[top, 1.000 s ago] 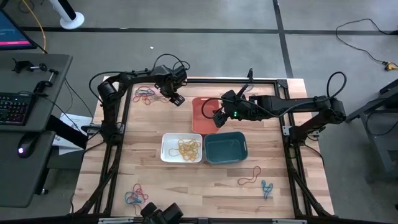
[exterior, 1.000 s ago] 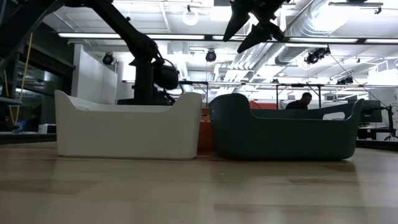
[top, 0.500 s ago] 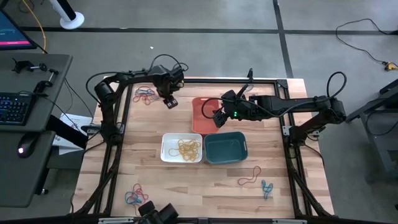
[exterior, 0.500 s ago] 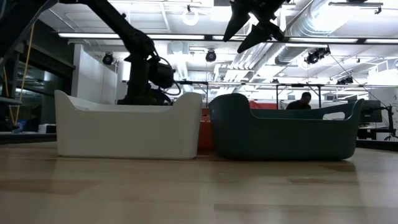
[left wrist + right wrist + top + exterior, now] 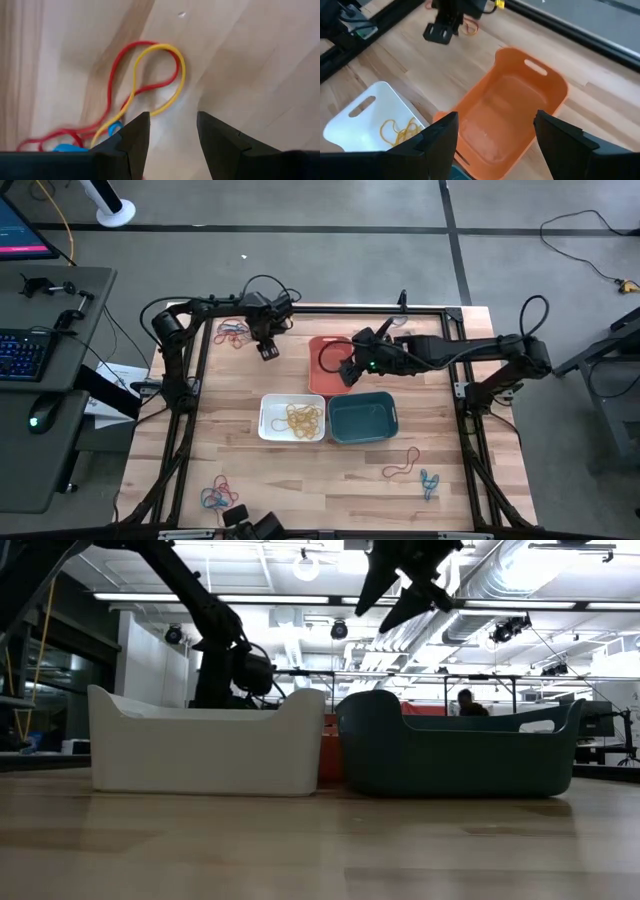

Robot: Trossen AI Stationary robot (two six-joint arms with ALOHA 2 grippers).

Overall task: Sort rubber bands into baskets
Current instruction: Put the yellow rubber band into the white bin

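My left gripper (image 5: 265, 351) is open just above the table at the far left. In its wrist view the open fingers (image 5: 172, 118) stand over a yellow rubber band (image 5: 165, 75) twined with a red one (image 5: 122, 70). Both lie flat on the wood at the edge of a mixed pile (image 5: 233, 333). My right gripper (image 5: 347, 370) is open and empty above the orange-red basket (image 5: 322, 370), which also shows in its wrist view (image 5: 515, 115). The white basket (image 5: 292, 417) holds yellow bands (image 5: 303, 418). The teal basket (image 5: 362, 417) stands beside it.
More loose bands lie at the near left (image 5: 218, 495) and the near right (image 5: 403, 463), with blue ones (image 5: 430, 481) beside them. The three baskets stand close together at the table's middle. Black cables loop off both arms. Bare wood lies at the near middle.
My left gripper has gone toward the table's left edge, away from the orange-red basket and closer to the pile of bands at the far left. Its fingers stay open.
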